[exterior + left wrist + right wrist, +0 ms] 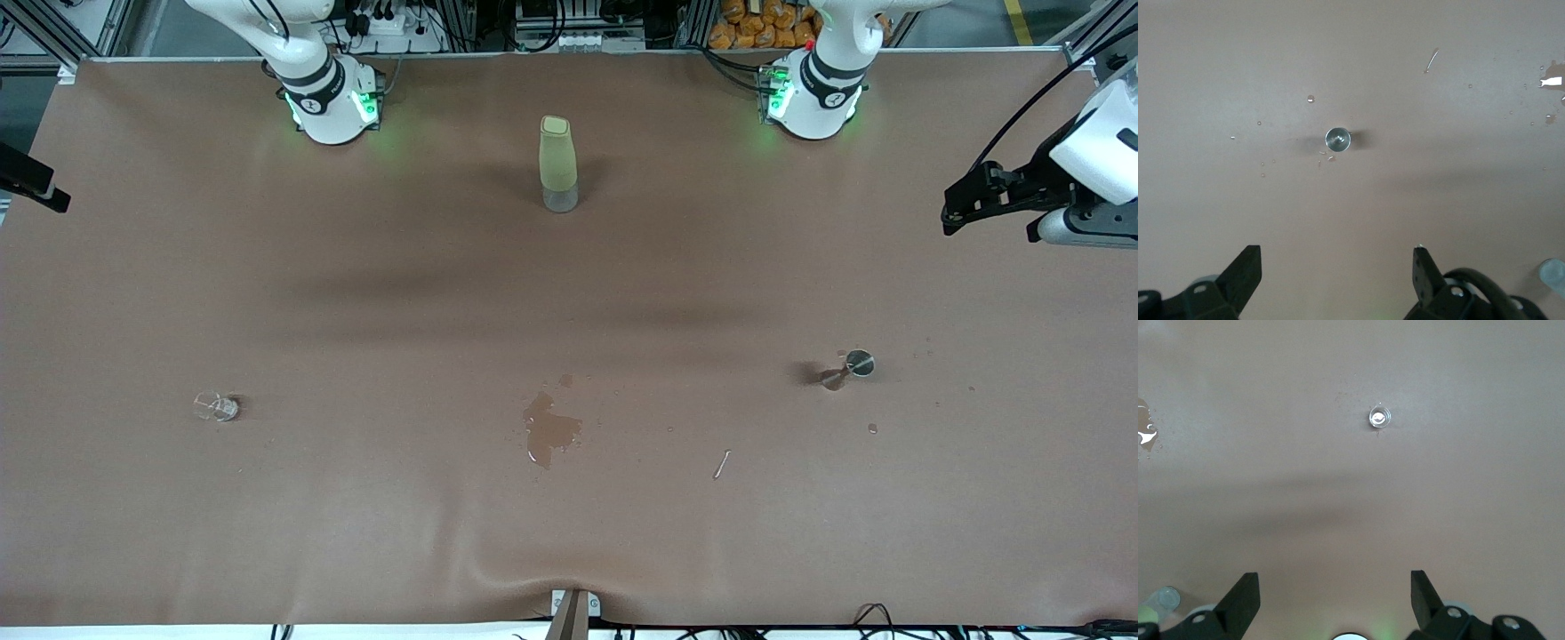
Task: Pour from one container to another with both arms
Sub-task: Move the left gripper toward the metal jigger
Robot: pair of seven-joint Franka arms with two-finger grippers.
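Observation:
A tall olive-green bottle [558, 163] with a clear base stands upright between the two arm bases. A small clear glass [216, 407] [1380, 417] sits toward the right arm's end of the table. A small metal cup [854, 364] [1337, 139] sits toward the left arm's end. My left gripper [953, 215] [1336, 267] hangs open and empty, high over the left arm's end of the table. Over the right arm's end, my right gripper [49, 194] [1335, 587] is also up high, open and empty. Neither gripper touches anything.
A wet spill [549, 431] [1551, 83] [1145, 430] marks the brown cloth, nearer the front camera than the bottle. Droplets lie around the metal cup, and a thin sliver [722, 463] lies between the spill and that cup. The arm bases [331, 102] [813, 98] stand along the table's back edge.

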